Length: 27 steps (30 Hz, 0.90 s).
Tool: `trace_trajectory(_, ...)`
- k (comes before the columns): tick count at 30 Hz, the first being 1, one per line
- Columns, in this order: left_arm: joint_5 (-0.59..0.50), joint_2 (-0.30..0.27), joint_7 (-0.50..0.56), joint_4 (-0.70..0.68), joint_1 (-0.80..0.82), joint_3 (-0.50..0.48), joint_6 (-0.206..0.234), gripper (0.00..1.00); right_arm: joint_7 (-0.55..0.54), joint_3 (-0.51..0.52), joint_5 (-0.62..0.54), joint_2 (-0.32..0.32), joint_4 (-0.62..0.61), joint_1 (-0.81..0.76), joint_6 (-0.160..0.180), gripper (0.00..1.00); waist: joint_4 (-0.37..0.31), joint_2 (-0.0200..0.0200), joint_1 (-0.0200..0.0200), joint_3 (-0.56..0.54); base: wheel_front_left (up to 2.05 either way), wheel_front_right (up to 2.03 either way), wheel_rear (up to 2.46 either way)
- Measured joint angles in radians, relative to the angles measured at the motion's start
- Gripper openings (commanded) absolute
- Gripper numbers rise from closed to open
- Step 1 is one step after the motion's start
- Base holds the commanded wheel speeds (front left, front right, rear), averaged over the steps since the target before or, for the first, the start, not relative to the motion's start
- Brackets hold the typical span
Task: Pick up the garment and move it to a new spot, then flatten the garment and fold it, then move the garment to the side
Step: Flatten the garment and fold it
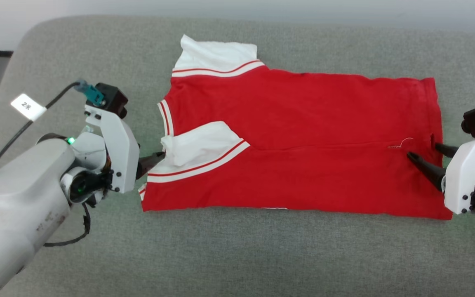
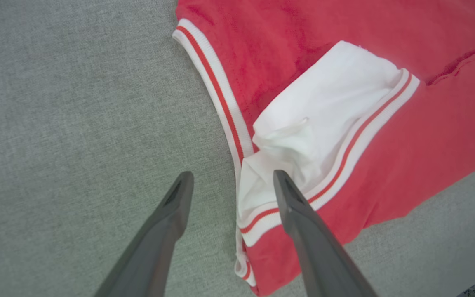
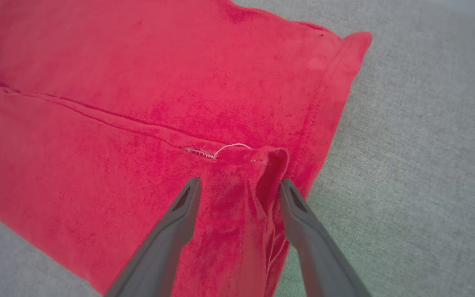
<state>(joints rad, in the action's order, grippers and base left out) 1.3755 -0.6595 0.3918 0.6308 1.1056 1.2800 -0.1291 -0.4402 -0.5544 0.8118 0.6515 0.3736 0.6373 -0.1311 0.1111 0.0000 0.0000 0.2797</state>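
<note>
I see the large red jersey shirt (image 1: 303,123), with white short sleeves and striped trim, lying flat across the middle of the head frame on the grey woven cushion (image 1: 237,255), its near part folded over. My left gripper (image 2: 230,177) stands open at centre left, 1 finger over the folded white sleeve (image 2: 324,119) and 1 over bare cushion. My right gripper (image 3: 239,183) is open at centre right, its 2 fingers straddling a raised pucker of the shirt's hem.

Garment (image 1: 303,123) on the sofa seat (image 1: 237,255)
</note>
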Motion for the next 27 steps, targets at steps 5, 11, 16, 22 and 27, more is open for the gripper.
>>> trace_trajectory(5,0.013,-0.006,-0.019,0.000,-0.007,-0.003,0.000,1.00,0.033,0.005,0.007,0.000,-0.021,0.007,0.000,1.00,-0.003,0.0000,0.0000,-0.034,0.00,0.00,0.00)
trace_trajectory(11,0.041,-0.032,-0.033,-0.030,-0.056,-0.003,0.000,1.00,0.109,0.062,0.004,0.004,-0.062,-0.032,0.000,1.00,-0.007,0.0000,0.0000,-0.080,0.00,0.00,0.00)
trace_trajectory(16,0.080,-0.045,0.000,-0.042,-0.104,-0.004,0.021,1.00,0.179,0.161,-0.019,-0.012,-0.104,-0.097,0.000,1.00,-0.013,0.0000,0.0000,-0.108,0.00,0.00,0.00)
trace_trajectory(22,0.106,-0.054,0.040,-0.058,-0.153,-0.003,0.059,1.00,0.221,0.311,-0.076,-0.075,-0.164,-0.201,0.000,1.00,-0.035,0.0000,0.0000,-0.113,0.00,0.00,0.00)
trace_trajectory(27,0.095,-0.060,0.065,-0.033,-0.173,-0.003,0.077,1.00,0.228,0.426,-0.141,-0.149,-0.251,-0.295,0.000,1.00,-0.058,0.0000,0.0000,-0.106,0.00,0.00,0.00)
